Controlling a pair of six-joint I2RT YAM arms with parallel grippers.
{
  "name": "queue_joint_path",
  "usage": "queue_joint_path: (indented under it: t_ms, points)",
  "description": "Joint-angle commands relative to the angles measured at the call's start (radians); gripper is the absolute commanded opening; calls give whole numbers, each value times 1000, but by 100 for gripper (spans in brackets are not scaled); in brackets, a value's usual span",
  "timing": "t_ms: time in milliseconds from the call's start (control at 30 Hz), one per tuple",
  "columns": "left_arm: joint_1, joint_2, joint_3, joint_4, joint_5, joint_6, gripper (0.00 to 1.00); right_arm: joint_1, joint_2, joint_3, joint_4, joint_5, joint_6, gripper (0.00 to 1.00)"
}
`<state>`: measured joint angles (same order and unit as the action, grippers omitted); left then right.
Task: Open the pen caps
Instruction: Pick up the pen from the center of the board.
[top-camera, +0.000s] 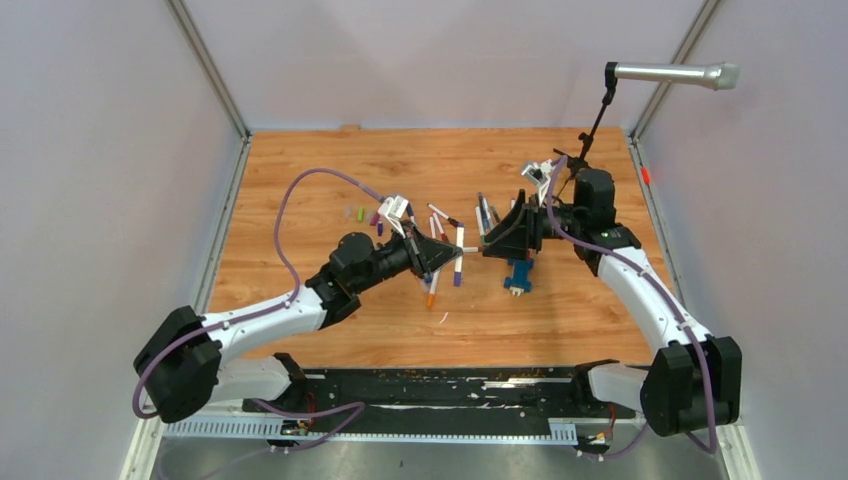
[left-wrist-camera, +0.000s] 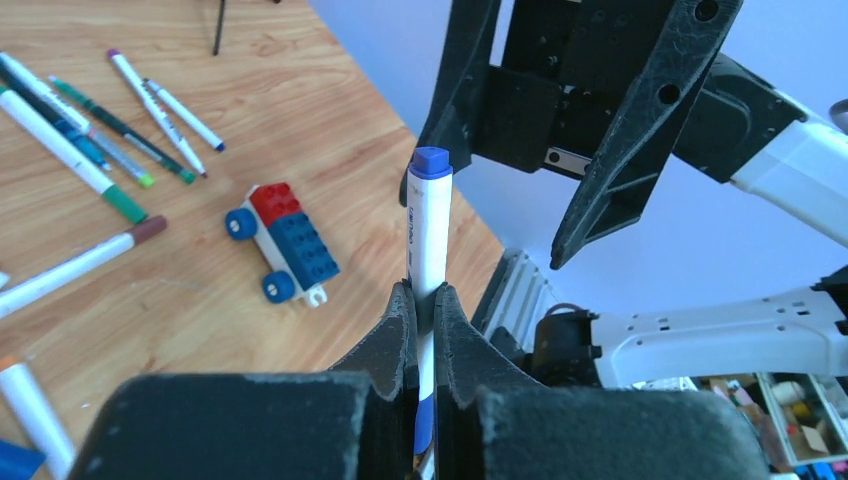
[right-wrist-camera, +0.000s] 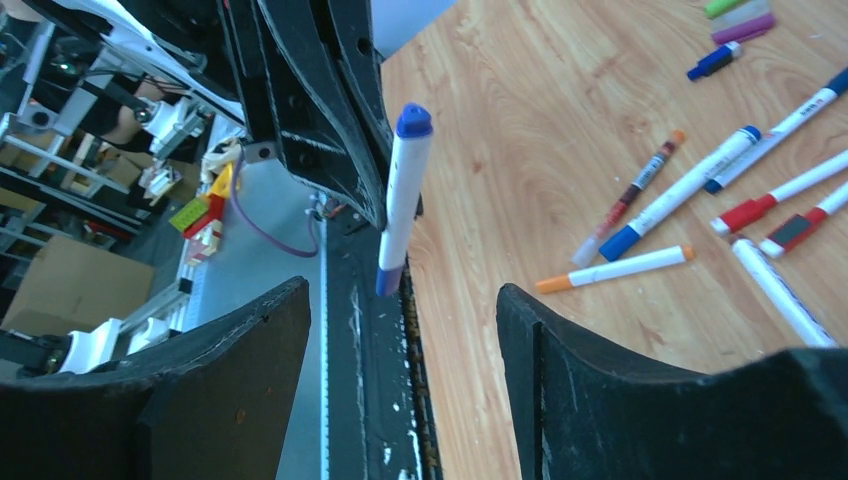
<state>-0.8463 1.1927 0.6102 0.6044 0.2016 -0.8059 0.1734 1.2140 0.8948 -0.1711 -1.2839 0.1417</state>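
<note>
The blue cap (left-wrist-camera: 430, 163) sits on the top end of a white pen (left-wrist-camera: 430, 235). The pen is up in the air above the table (top-camera: 300, 160), btw the two arms. The L gripper (left-wrist-camera: 425, 305) is squeezed tight on the pen's middle, so the pen stands nearly straight up in the L wrist view. The R gripper (right-wrist-camera: 400, 290) has its fingers wide apart w/ nothing in them. It's close to the cap but not touching it. From the L wrist view the cap looks nearer one R finger than the other.

Things that could go wrong, I think:
- If you close R now, one finger may hit first. That'd push the pen over and tip it in L's hold.
- If R goes too low, it'll pinch the white part too. Then the cap won't come off, however hard you pull.
- The pen is round and smooth. A hard pull could slide the whole pen out of L, not just the cap.
- If the cap pops off fast it could jump out of R. It'd drop among the other pens (right-wrist-camera: 690, 190) and the toy block car (left-wrist-camera: 290, 245) below.

Some loose caps (right-wrist-camera: 741, 27) lie farther off on the wood.
</note>
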Motion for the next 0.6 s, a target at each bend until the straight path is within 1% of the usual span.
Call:
queue_joint_path:
  t_ms: [0,200,367,467,567]
  points:
    - [-20,28,53,128,17,-30,0,36,-8,-5,162,-18,201,69]
    - [-52,68,76,157,9,-37,0,58,20,2,221,-4,247,68]
    - [-79,92,84,165,-3,-41,0,69,41,17,226,8,266,66]
    - [-88,102,87,167,-12,-41,0,73,41,13,238,16,281,62]
    - [-95,110,89,167,-20,-41,0,78,37,-12,304,14,335,52]
